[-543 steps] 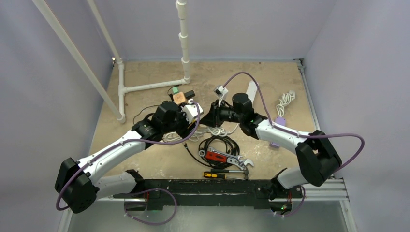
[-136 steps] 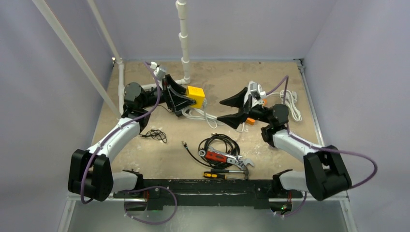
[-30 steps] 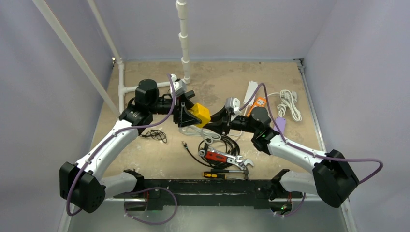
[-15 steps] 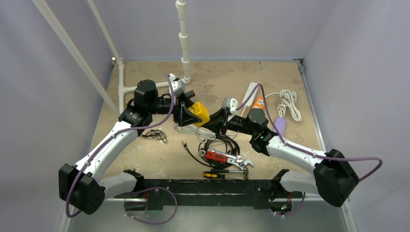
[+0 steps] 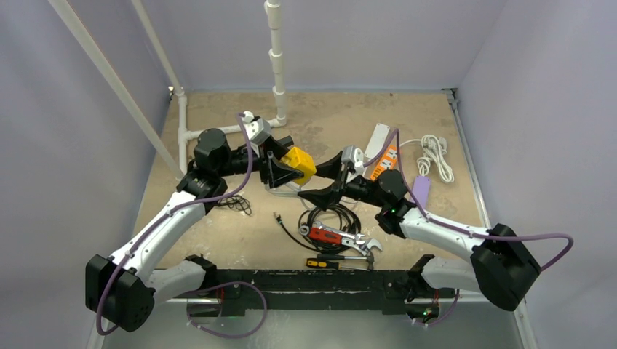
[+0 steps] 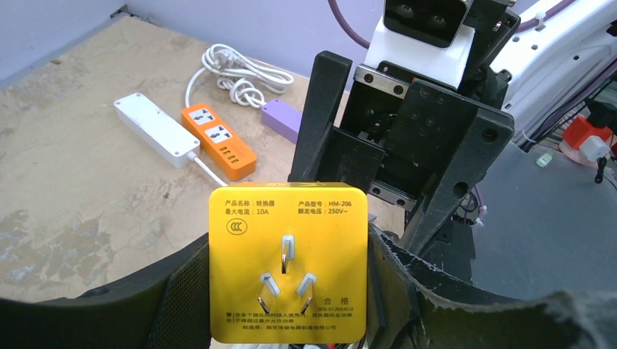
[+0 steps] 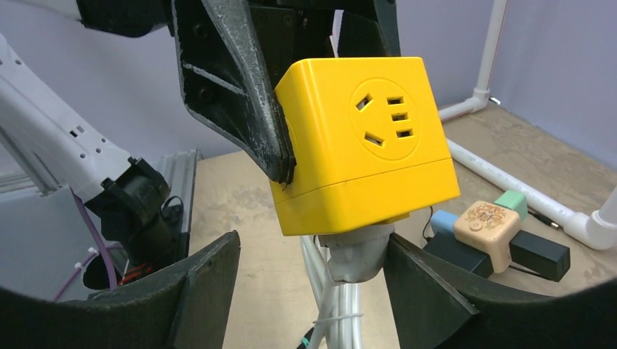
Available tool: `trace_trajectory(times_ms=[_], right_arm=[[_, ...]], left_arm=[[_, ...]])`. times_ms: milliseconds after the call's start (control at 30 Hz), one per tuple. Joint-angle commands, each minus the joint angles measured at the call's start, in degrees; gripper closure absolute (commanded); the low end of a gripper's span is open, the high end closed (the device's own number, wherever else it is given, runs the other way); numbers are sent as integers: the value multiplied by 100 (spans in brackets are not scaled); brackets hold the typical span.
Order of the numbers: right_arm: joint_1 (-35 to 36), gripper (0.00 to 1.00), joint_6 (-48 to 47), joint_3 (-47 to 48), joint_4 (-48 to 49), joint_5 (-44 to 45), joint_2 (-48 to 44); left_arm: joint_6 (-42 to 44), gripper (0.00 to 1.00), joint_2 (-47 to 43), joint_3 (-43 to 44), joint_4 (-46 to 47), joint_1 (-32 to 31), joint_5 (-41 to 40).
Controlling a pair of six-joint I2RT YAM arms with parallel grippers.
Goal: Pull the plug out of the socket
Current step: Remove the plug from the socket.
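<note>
The socket is a yellow cube [image 5: 300, 163] held off the table, with my left gripper [image 5: 280, 166] shut on its sides. In the left wrist view its pronged face [image 6: 287, 262] fills the space between my fingers. A white plug [image 7: 356, 254] sits in the cube's underside, and its white cable [image 7: 342, 313] hangs down. My right gripper [image 7: 313, 291] is open around the plug. Its right finger [image 7: 422, 291] is against the plug and its left finger [image 7: 211, 283] stands well apart. From above, the right gripper [image 5: 324, 178] is just right of the cube.
A white power strip [image 5: 376, 138], an orange strip [image 5: 389, 156], a coiled white cable [image 5: 431, 156] and a purple adapter [image 5: 420, 187] lie at the back right. A black cable coil [image 5: 331, 214], a red tool [image 5: 327, 234] and a screwdriver [image 5: 324, 263] lie nearer. White pipes [image 5: 218, 131] stand at the back left.
My right gripper's jaws have spread wide from a narrow hold under the cube. The left arm has shifted the cube well up.
</note>
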Motion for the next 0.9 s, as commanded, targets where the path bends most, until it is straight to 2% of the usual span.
trace_trajectory(times_ms=[0,300,500,600,667,800,833,867], right_arm=[[72,27,297,37,699,329,84],[77,28,539,233,716,803,639],[79,42,713,209,952,854,631],[77,51,806,161,1199,786,595],[78,62,870,126,1366,673,622],[73,100,866,117,1275,760,444],[77,100,827,114,1159,916,332],[76,100,758,147,994,1046,190]], left_arm=[[-418,100,-212,-121,971,6,-84],[-584,100,-372,-248,1314,-1,70],[-608,100,-342,-252,1336,-1,88],[-633,100,-342,-282,1390,-1,79],[-663,100,-310,-290,1419,-1,79],[-494,100,-251,-237,1201,-1,-100],[-336,98,-247,-177,988,-1,-237],[-167,86,-251,-110,636,-1,-419]])
